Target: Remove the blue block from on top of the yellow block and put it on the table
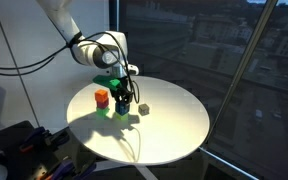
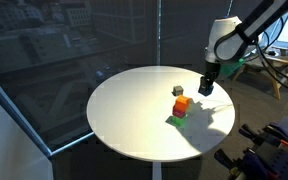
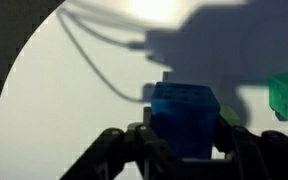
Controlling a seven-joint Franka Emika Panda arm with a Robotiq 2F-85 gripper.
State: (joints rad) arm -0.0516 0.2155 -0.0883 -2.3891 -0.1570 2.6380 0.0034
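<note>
In the wrist view the blue block (image 3: 182, 108), a small dark blue cube, sits between the two black fingers of my gripper (image 3: 182, 138), which press on its sides. In both exterior views the gripper (image 1: 122, 98) (image 2: 206, 86) hangs low over the round white table (image 1: 169, 135) (image 2: 124, 120), and the block in it shows there. The yellow block shows below the blue block in the first exterior view and in the wrist view.
An orange block (image 1: 101, 97) (image 2: 181, 103) stands on or by a green block (image 1: 107, 110) (image 2: 174, 120) next to the gripper. A grey cube (image 1: 143, 108) (image 2: 178, 91) lies close by. Green and pink blocks (image 3: 284, 98) show at the wrist view's right edge.
</note>
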